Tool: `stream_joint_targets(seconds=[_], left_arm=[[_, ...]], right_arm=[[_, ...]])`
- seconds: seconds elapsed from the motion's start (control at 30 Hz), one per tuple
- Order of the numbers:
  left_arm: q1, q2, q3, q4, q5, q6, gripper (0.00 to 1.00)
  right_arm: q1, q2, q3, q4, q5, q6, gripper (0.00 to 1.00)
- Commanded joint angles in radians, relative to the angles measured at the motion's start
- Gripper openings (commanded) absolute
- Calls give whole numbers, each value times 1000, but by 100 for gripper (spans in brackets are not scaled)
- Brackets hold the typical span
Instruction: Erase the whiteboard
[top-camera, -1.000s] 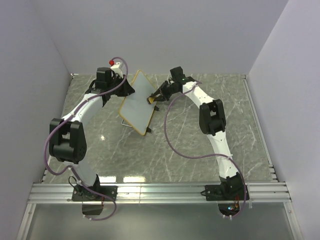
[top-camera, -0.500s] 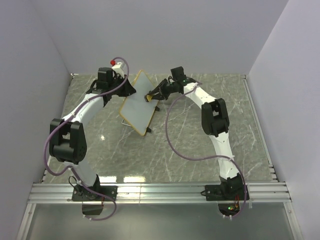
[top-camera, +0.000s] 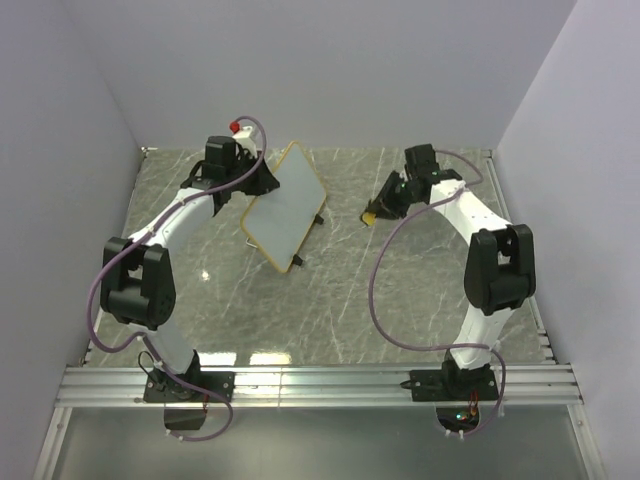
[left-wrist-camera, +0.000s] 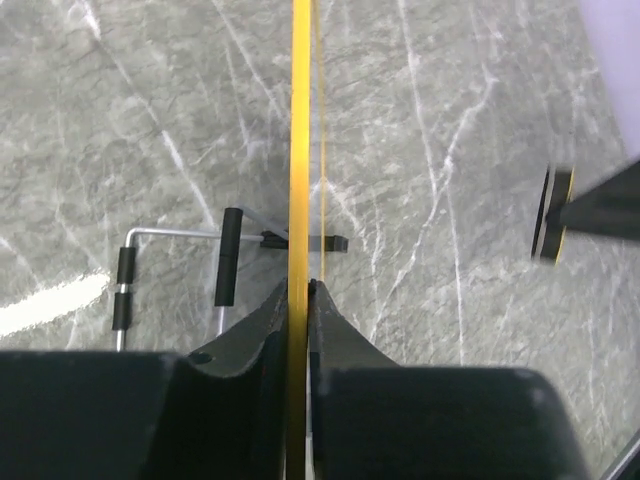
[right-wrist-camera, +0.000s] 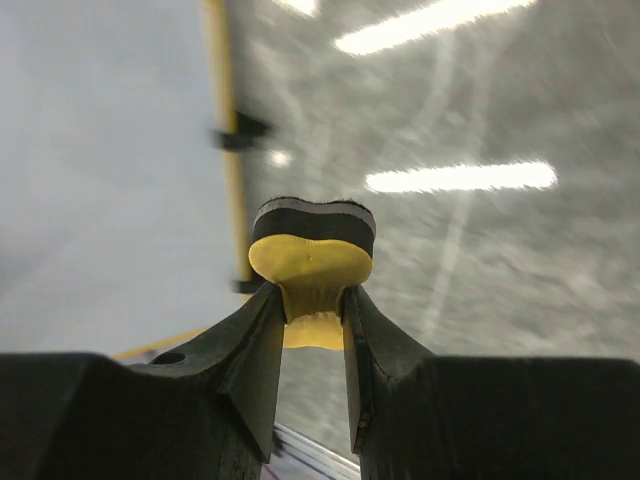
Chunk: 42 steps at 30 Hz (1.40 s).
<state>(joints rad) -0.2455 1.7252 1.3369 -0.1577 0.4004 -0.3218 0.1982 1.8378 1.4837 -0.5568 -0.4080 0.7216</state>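
The whiteboard (top-camera: 285, 208), white with a thin tan frame, is held tilted above the marble table at the back left. My left gripper (top-camera: 262, 182) is shut on its left edge. In the left wrist view the board shows edge-on as a yellow strip (left-wrist-camera: 298, 150) pinched between the jaws of the left gripper (left-wrist-camera: 298, 290). My right gripper (top-camera: 380, 208) hangs to the right of the board, apart from it, shut on the small yellow eraser (top-camera: 369, 216). The right wrist view shows that eraser (right-wrist-camera: 312, 250) squeezed in the right gripper (right-wrist-camera: 312, 300), with the whiteboard (right-wrist-camera: 110, 150) beyond on the left.
A bent wire stand (left-wrist-camera: 225, 270) with black sleeves is attached to the back of the board, its end showing at the stand's left side (top-camera: 249, 238). Grey walls close the back and both sides. An aluminium rail (top-camera: 320, 380) runs along the near edge.
My right arm has swung to the right, carrying the eraser off the board's face and well clear of it. The left gripper and board have shifted slightly right.
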Motion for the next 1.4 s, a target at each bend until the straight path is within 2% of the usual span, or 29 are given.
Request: stream_joint_targets(seconds=[0.0, 0.17, 0.37, 0.63, 0.7, 0.77, 0.8, 0.83, 0.87, 0.97, 1.07, 1.3, 1.37], left_arm=[[-74, 96, -91, -407, 5, -3, 16], [-69, 99, -81, -421, -54, -34, 31], [-67, 85, -82, -428, -103, -74, 43], [-67, 48, -81, -448, -146, -91, 45], [-67, 28, -74, -457, -158, -94, 49], [-67, 10, -65, -470, -166, -99, 52], [-67, 4, -61, -479, -172, -99, 52], [-67, -3, -50, -485, -176, -102, 52], [-67, -12, -44, -490, -176, -102, 52], [-67, -29, -5, -529, -199, -102, 52], [-67, -52, 24, -562, -221, -103, 53], [-67, -91, 71, -611, -252, -111, 57], [-67, -104, 82, -626, -267, -114, 59]], right_arm=[[37, -40, -103, -40, 89, -82, 0], [37, -75, -168, -66, 118, -102, 0], [37, -110, -210, -77, 146, -132, 0], [38, -130, -269, -60, 159, -146, 0], [37, -124, -270, -64, 170, -149, 0], [37, -117, -269, -65, 176, -157, 20], [38, -114, -269, -66, 185, -160, 40], [38, -112, -266, -68, 190, -165, 48], [40, -106, -263, -69, 193, -168, 63], [40, -104, -224, -103, 213, -182, 86], [40, -135, -178, -130, 228, -198, 92], [40, -209, -85, -190, 224, -228, 93], [38, -250, -85, -186, 175, -229, 93]])
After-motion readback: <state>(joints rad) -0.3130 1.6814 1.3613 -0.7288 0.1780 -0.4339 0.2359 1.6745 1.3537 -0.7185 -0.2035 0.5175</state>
